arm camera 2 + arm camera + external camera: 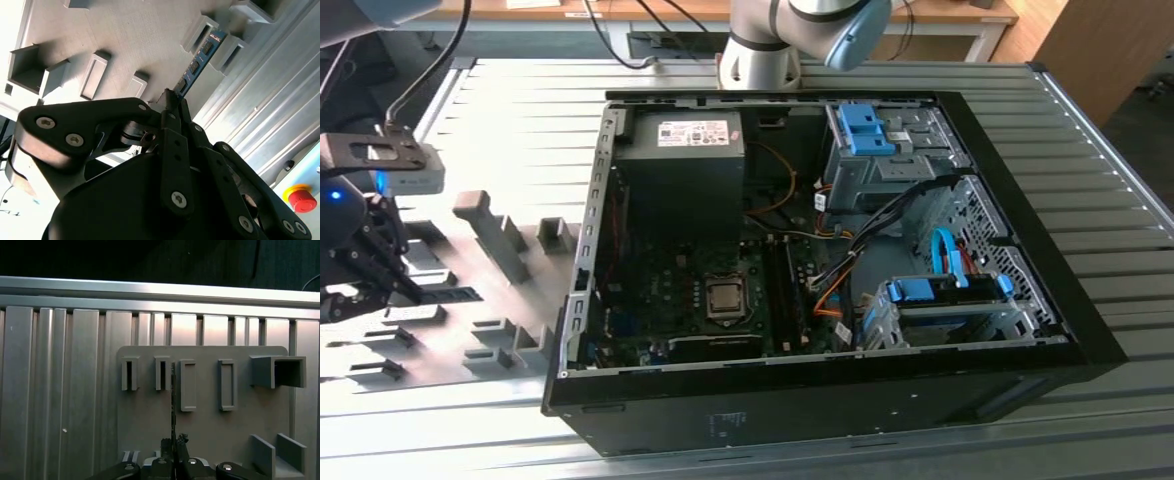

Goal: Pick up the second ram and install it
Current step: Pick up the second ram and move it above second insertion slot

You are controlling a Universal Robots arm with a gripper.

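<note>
Black fingers clamp second ram, end hidden.

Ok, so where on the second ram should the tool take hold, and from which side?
Probably its middle, pinched across the two flat faces, coming down from above. The second ram stands on edge, thin, its far end between grey holder blocks. The tool is shut there.

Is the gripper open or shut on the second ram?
Shut: in the second wrist view the gripper pinches the second ram near its middle, over the grey holder.
</note>
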